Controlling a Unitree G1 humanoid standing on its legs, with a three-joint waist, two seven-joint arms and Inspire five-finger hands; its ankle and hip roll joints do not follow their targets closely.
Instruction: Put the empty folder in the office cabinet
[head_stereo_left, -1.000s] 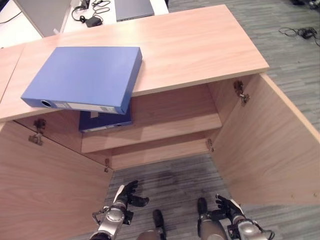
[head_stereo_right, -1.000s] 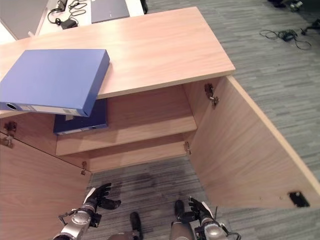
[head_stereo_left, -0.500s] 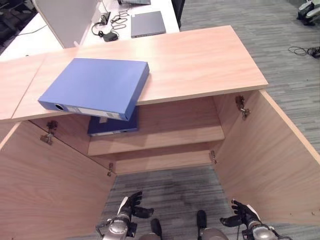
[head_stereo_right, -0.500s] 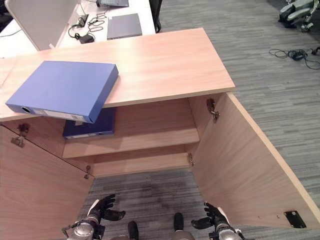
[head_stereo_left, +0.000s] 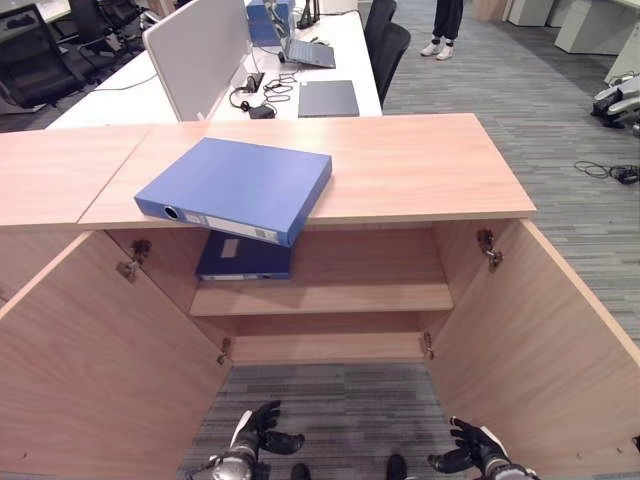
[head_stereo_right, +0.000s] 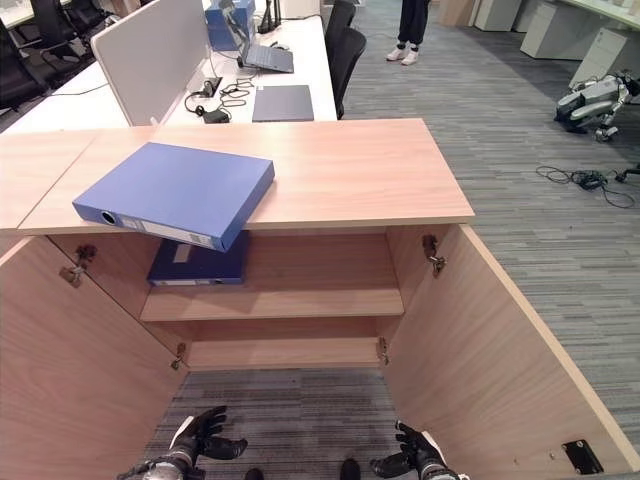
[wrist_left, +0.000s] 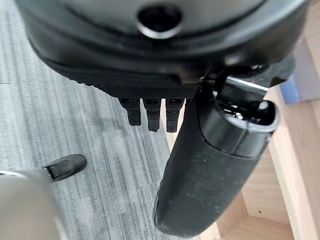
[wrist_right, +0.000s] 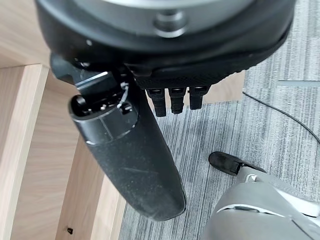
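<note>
Camera tilted up; folder (head_stereo_left: 238, 187) unmoved atop cabinet (head_stereo_left: 420, 170).

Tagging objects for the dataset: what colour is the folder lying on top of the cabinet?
Blue, with a pale spine label; the folder shows best in the left eye view.

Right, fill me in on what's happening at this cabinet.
Nothing is being handled yet. The cabinet stands with both doors open. A blue folder lies flat on its top, one corner jutting past the front edge, and a second, darker folder lies on the upper shelf inside. The left hand and right hand hang low over the carpet in front of the cabinet, fingers relaxed, each holding nothing.
</note>
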